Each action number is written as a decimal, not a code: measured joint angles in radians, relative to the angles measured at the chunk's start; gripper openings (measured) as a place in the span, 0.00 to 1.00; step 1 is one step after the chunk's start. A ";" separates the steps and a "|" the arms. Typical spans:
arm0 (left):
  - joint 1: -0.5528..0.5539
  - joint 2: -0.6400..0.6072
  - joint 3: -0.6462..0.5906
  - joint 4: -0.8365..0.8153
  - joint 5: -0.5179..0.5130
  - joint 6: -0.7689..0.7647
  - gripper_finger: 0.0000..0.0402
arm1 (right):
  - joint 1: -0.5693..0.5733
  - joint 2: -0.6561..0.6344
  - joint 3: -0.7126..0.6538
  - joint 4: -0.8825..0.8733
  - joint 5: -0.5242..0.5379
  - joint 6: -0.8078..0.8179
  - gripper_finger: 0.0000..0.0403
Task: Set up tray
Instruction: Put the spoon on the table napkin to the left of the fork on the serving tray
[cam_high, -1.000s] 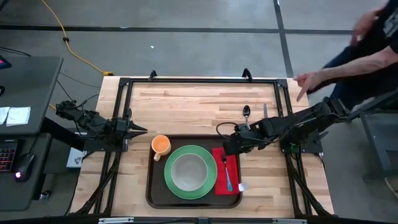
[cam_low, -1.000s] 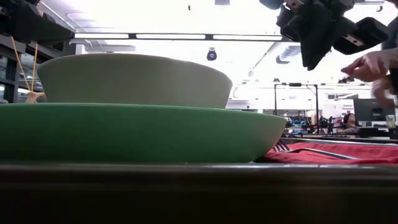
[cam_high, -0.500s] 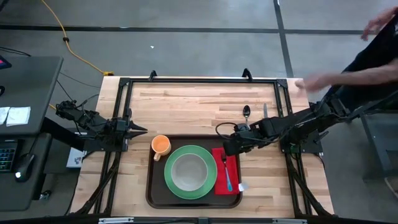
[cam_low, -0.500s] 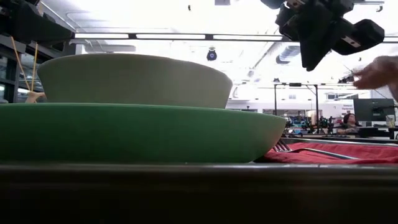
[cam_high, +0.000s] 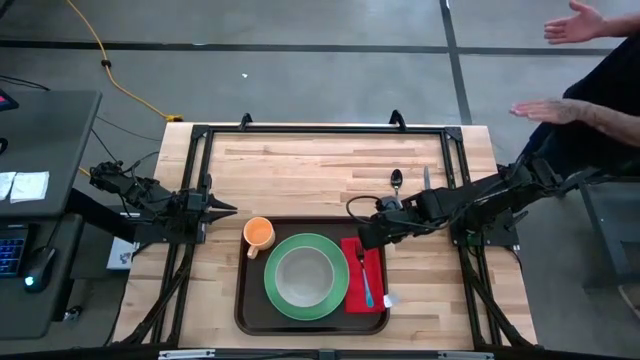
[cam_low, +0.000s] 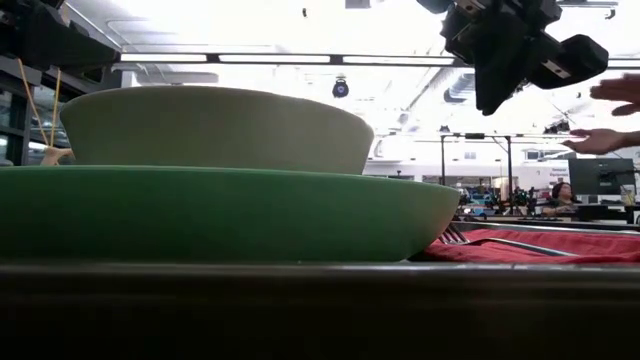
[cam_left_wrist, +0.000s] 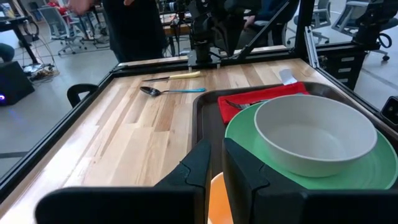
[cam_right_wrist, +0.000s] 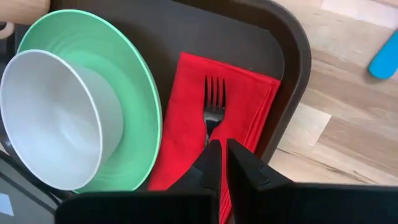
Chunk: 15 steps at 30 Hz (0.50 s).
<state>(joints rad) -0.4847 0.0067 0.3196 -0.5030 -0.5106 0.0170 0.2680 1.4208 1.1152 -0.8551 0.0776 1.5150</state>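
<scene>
The wooden table (cam_high: 300, 165) bears the tray (cam_high: 243, 300), a spoon (cam_high: 396, 181) and a knife (cam_high: 425, 178).

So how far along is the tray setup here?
Done: the dark brown plastic tray holds a green plate with a white bowl, an orange cup, and a fork on a red napkin. In hand: nothing; the right gripper hovers shut over the napkin. Left: the spoon and knife on the table.

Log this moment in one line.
right gripper shut, above fork on napkin | left gripper idle at table edge | tray: plate, bowl, cup
</scene>
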 joint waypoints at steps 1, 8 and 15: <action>0.000 0.000 0.000 0.000 0.000 0.000 0.17 | 0.000 0.000 0.000 0.000 0.003 -0.002 0.00; 0.000 0.000 0.000 0.000 -0.005 0.000 0.17 | -0.033 0.000 0.000 -0.039 -0.030 0.010 0.00; 0.000 0.000 0.000 0.000 -0.006 -0.010 0.17 | -0.059 0.000 0.000 -0.111 -0.039 0.029 0.00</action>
<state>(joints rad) -0.4847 0.0071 0.3199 -0.5028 -0.5165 0.0067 0.2092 1.4208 1.1152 -0.9658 0.0387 1.5436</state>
